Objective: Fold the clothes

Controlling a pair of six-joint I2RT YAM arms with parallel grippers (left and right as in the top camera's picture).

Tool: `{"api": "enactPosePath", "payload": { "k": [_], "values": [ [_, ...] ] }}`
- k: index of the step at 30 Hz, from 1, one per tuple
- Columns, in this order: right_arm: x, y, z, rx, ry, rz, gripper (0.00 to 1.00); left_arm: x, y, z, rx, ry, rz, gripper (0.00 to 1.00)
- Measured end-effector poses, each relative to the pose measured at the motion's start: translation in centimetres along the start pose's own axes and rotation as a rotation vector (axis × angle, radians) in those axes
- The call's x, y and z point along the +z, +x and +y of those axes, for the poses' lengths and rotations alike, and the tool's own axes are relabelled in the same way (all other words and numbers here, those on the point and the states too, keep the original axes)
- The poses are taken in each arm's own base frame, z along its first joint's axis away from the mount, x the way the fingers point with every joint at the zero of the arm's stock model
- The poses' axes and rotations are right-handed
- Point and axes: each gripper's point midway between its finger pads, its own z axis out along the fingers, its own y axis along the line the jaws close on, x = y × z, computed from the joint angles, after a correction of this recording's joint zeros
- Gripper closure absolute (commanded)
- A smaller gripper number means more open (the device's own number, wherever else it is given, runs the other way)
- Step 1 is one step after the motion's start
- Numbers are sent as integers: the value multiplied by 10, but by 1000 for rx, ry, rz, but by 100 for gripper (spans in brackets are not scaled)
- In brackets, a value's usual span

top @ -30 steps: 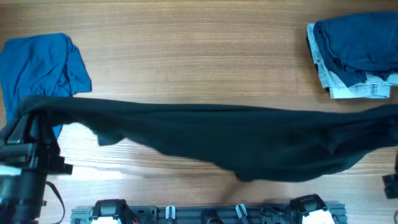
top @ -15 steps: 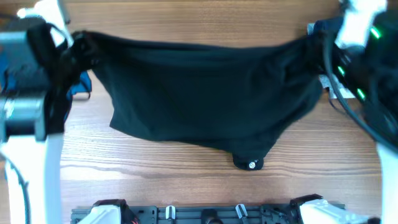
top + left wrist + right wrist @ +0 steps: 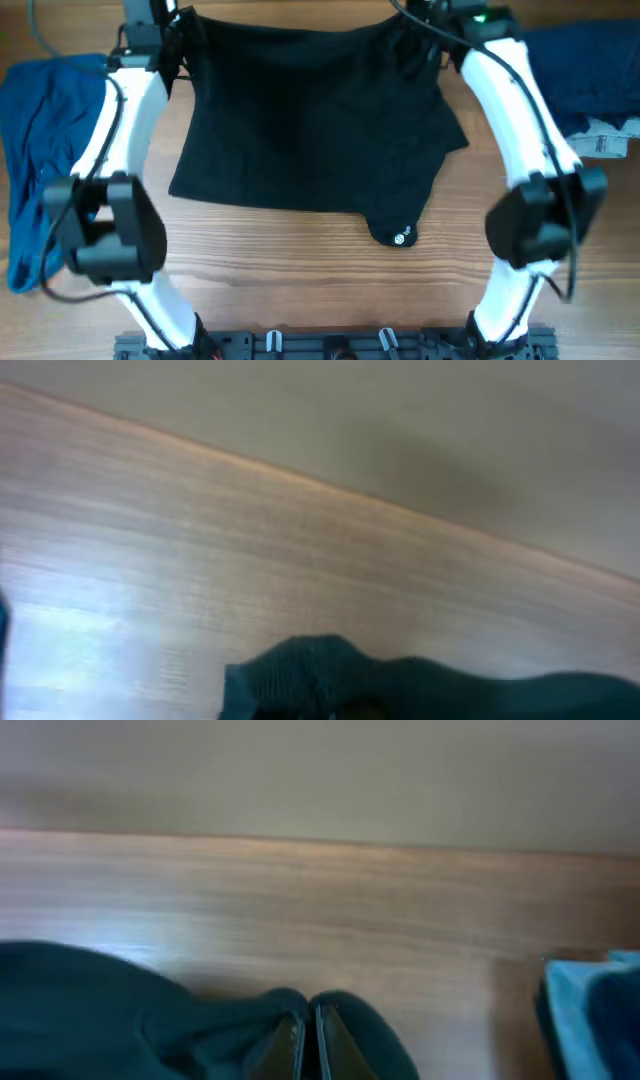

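Pulled forward, shirt (image 3: 310, 120), left arm (image 3: 125, 120), right arm (image 3: 520, 110) outstretched

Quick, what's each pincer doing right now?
Left pincer: closed, holding the black shirt by a corner.
Right pincer: closed, holding the black shirt too.

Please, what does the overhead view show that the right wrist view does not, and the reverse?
Only overhead: the whole large black cloth shirt, its small white printed logo, the plain bright-blue cloth garment at the left. Only right wrist: the right fingers shut on a fold of the shirt, a pale wall beyond. Both: the shirt, the wooden table.
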Motion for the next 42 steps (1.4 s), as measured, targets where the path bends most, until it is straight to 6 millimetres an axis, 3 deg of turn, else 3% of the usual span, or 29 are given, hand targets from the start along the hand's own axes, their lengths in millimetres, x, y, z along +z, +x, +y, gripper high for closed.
{"api": "enactPosePath", "payload": {
  "k": [1,2,3,4,5,7,11,14,15,17,19,20,23,25,27,29,30,31,32,36,39,41,42],
  "values": [
    [19,9,-3,3,7,17,96,14,1,1,1,6,-17,84],
    [44,13,-7,12,15,5,96,28,0,1,1,13,-44,57],
    [59,15,-10,17,19,-6,75,38,6,3,3,13,-42,20],
    [75,16,-12,23,23,-25,11,48,6,4,-1,19,-61,0],
    [89,17,-13,27,25,-48,0,56,7,5,-2,23,-73,0],
    [101,6,-12,35,21,-116,0,60,5,4,-6,29,-92,0],
    [93,-3,-12,35,19,-142,0,60,10,6,-8,22,-71,0],
    [57,11,-11,23,-5,-18,0,50,26,10,-12,-6,19,0],
    [34,17,-9,19,-30,39,0,38,38,13,-15,-27,90,0],
    [-18,26,1,18,-109,131,1,7,42,14,-18,-52,155,0],
    [-59,48,9,24,-175,247,8,-35,48,14,-21,-78,236,0],
    [-71,56,11,34,-192,290,11,-64,55,15,-23,-99,293,0],
    [-98,93,9,97,-178,461,12,-112,74,19,-34,-136,402,0],
    [-116,102,4,147,-147,498,12,-138,97,25,-65,-179,513,0],
    [-136,117,-3,188,-100,520,11,-150,111,29,-82,-205,578,0],
    [-169,136,-11,240,-65,503,9,-163,128,33,-111,-240,654,0],
    [-173,143,-12,260,-72,469,12,-164,132,35,-115,-245,662,0],
    [-180,173,-11,283,-75,504,14,-165,143,38,-127,-258,686,0],
    [-178,191,-8,300,-93,515,16,-165,153,41,-134,-267,703,0],
    [-158,304,11,376,-146,736,21,-150,205,56,-185,-301,763,0],
    [-151,332,26,384,-168,768,28,-135,237,66,-215,-306,760,0],
    [-146,336,35,403,-156,754,36,-124,257,72,-236,-309,744,0],
    [-144,339,39,414,-146,743,36,-122,263,74,-246,-312,739,0]
  ]
}}
